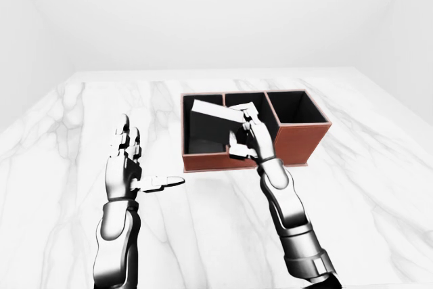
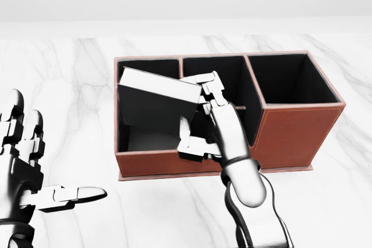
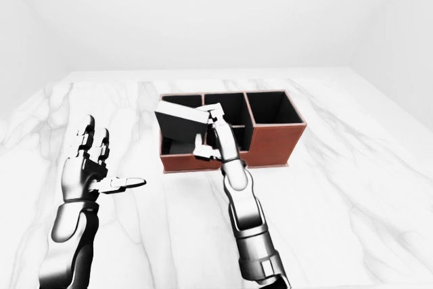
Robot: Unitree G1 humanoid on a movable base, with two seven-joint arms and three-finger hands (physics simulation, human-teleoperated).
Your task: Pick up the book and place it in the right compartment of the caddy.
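Over the caddy's (image 2: 290, 135) left compartment, near the bench's (image 2: 70, 74) middle: book (image 2: 154, 100), tilted, gripped in the right robot hand (image 2: 200, 120), thumb under, fingers clamped on its right end. It hangs clear above the rim, probably lifted high so it can pass over the dividers. Target compartment at the caddy's right end sits empty, two bays away. Left robot hand (image 2: 35, 166) idle over the bench's left side, fingers spread, holding nothing.
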